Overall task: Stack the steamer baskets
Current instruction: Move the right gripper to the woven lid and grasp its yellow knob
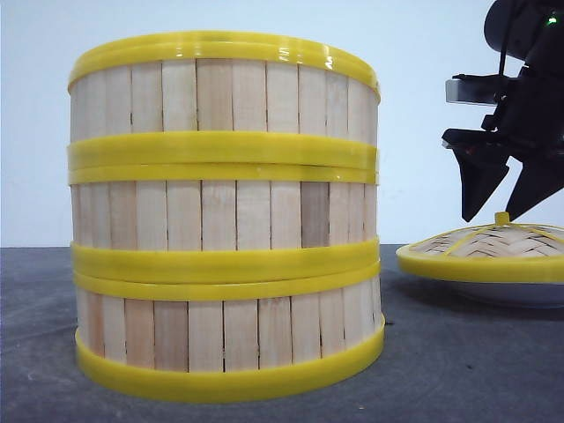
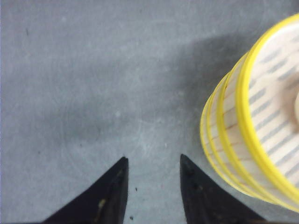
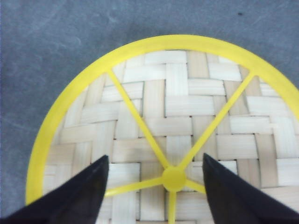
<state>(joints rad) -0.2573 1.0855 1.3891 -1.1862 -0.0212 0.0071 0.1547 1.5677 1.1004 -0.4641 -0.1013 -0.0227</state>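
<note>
Three baskets stand stacked on the grey surface. Lid rests on a plate beside them. Right tool open, poised above the lid knob. Left tool open, empty, beside the stack.

I can read no text, label, brand, number or sign in any of my three views.
</note>
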